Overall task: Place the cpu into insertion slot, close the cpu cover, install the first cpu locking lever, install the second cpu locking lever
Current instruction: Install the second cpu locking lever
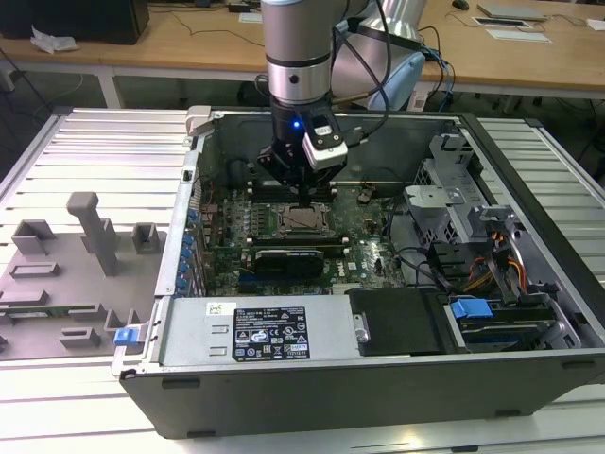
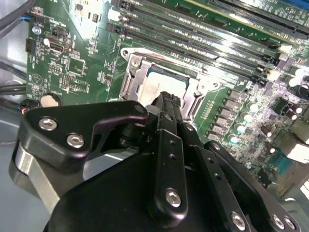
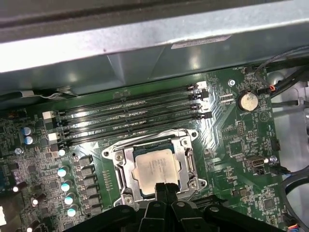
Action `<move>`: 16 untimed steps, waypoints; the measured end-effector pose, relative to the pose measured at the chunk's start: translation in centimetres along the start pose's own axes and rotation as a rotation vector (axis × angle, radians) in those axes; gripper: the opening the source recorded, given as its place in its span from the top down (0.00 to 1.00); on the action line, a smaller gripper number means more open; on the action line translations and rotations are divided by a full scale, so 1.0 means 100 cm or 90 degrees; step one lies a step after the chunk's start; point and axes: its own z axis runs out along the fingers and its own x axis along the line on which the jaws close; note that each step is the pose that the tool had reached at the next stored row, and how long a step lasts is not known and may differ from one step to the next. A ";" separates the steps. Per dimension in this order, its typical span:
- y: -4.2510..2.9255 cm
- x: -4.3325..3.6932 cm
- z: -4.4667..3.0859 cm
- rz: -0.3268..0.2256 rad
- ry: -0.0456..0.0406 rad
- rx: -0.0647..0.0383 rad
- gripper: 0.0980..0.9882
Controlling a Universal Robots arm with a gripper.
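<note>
The cpu (image 3: 153,167) lies flat in the insertion slot (image 3: 126,175) on the green motherboard (image 3: 241,145), its dull silver top facing up and showing through the window of the cpu cover (image 3: 186,162); the cover lies down flat over the socket, framing the chip on all sides in the first wrist view; in the second wrist view the chip (image 2: 161,82) shows partly behind the black fingers, with the silvery cover frame (image 2: 133,75) around it. The gripper (image 3: 165,189) stands directly above the middle of the socket; its two black fingertips (image 3: 160,191) are pressed together with no gap between them, and nothing is held between them; the tips hover above the cpu, clear of the cover. Beyond the socket, four long black memory slots (image 3: 130,118) run parallel to one another, just beside the cover's far edge; a round silver coin cell (image 3: 247,100) sits on the board well apart from the socket. In the exterior view the arm (image 1: 298,57) descends vertically into the open computer case (image 1: 529,369), with the gripper (image 1: 304,200) over the socket (image 1: 304,222) at mid-board; a grey power-supply box (image 1: 255,331) lies along the case's near wall; a grey fixture plate (image 1: 66,274) rests on the table towards the exterior view's left.
</note>
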 end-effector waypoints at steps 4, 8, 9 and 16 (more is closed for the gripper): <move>-0.0005 -0.0014 -0.0119 0.000 0.0000 0.000 0.99; -0.0008 -0.0019 -0.0157 0.000 0.0000 0.000 0.99; -0.0010 -0.0019 -0.0157 0.000 0.0000 0.000 0.99; -0.0021 -0.0028 -0.0212 0.000 -0.0001 0.000 0.99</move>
